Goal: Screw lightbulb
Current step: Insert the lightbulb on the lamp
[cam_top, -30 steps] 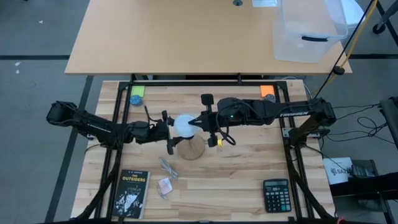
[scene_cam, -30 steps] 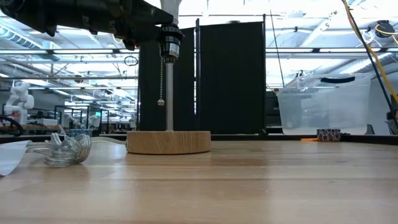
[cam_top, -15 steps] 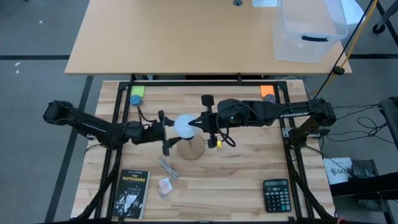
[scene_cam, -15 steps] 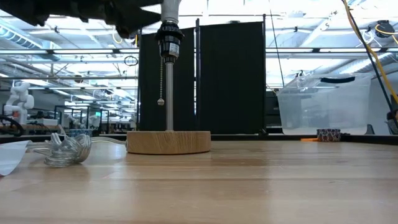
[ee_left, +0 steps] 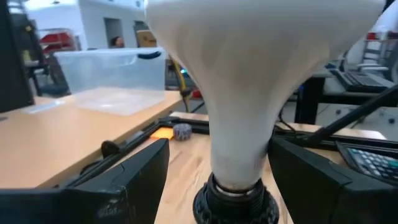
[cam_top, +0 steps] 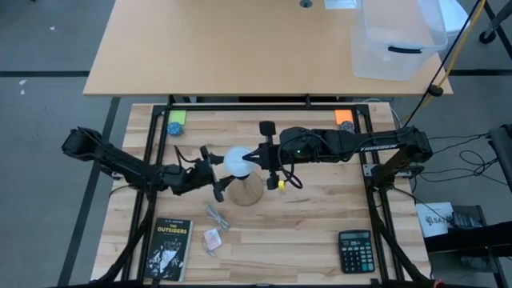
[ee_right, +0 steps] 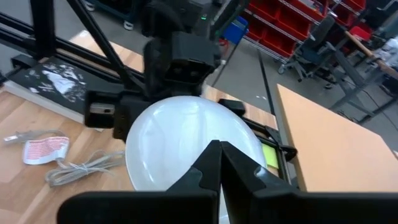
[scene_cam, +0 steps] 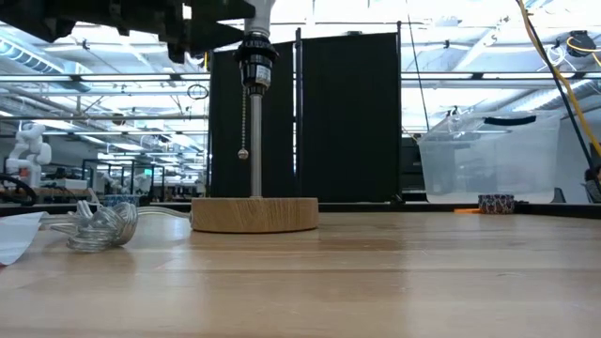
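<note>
The white lightbulb [cam_top: 238, 162] stands upright with its narrow base in the black socket [ee_left: 235, 202] of a lamp stand. The stand has a metal post and a round wooden foot [scene_cam: 254, 214], and a pull chain [scene_cam: 246, 122] hangs from the socket. My left gripper [cam_top: 212, 170] comes in level from the table's left and is open. Its fingers [ee_left: 134, 180] stand on either side of the bulb's neck [ee_left: 239, 149], with a gap on one side only. My right gripper [cam_top: 254, 158] is shut at the globe's right side. My right gripper has its shut fingertips [ee_right: 217, 163] against the upper right side of the bulb's globe [ee_right: 202, 134]. It comes from the table's right, slanting a little downward. The bulb stays upright in the socket.
On the near part of the table lie a book [cam_top: 168, 250], a coiled cord [cam_top: 216, 216], a small packet [cam_top: 212, 238] and a calculator [cam_top: 354, 251]. A green pad [cam_top: 176, 126] and an orange pad [cam_top: 344, 120] sit near the far edge. A clear bin [cam_top: 396, 40] stands on the table beyond.
My left gripper has shifted slightly toward the table's left and near side and swung round a little. It stays open about the bulb's neck. The bulb, the stand and my right gripper have kept still.
</note>
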### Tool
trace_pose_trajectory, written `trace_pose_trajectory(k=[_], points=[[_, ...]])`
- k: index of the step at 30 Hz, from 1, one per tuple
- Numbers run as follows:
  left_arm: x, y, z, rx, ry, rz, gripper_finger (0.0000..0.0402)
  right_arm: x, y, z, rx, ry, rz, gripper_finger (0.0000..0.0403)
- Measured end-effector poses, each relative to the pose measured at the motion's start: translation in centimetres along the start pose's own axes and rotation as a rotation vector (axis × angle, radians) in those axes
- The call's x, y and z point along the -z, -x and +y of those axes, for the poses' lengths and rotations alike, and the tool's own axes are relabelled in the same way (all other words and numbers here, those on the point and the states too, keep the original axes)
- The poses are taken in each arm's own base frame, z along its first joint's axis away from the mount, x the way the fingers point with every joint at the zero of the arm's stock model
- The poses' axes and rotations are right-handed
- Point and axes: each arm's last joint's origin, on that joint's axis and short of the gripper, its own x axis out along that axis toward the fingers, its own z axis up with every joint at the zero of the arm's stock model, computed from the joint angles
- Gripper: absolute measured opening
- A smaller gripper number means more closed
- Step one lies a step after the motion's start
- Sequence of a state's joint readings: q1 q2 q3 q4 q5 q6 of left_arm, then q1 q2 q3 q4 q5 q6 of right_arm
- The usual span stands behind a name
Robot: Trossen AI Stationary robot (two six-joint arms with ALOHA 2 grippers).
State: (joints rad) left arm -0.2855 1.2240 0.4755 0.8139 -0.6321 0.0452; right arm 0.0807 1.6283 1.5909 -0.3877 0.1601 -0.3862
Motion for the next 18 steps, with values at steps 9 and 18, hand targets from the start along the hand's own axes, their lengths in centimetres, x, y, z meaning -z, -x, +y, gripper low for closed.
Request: trace_pose_trajectory(k=[9,18], points=[[0.5,-1.5,-1.5,-0.050,0.014,0.028,0.0275,0.0,0.0,-0.1,0.020,-0.001,0.009,0.0000],[0.3,-3.2,-3.5,-0.175,-0.019,0.040,0.0275,0.0,0.0,-0.1,0.020,-0.008,0.009,0.0000]])
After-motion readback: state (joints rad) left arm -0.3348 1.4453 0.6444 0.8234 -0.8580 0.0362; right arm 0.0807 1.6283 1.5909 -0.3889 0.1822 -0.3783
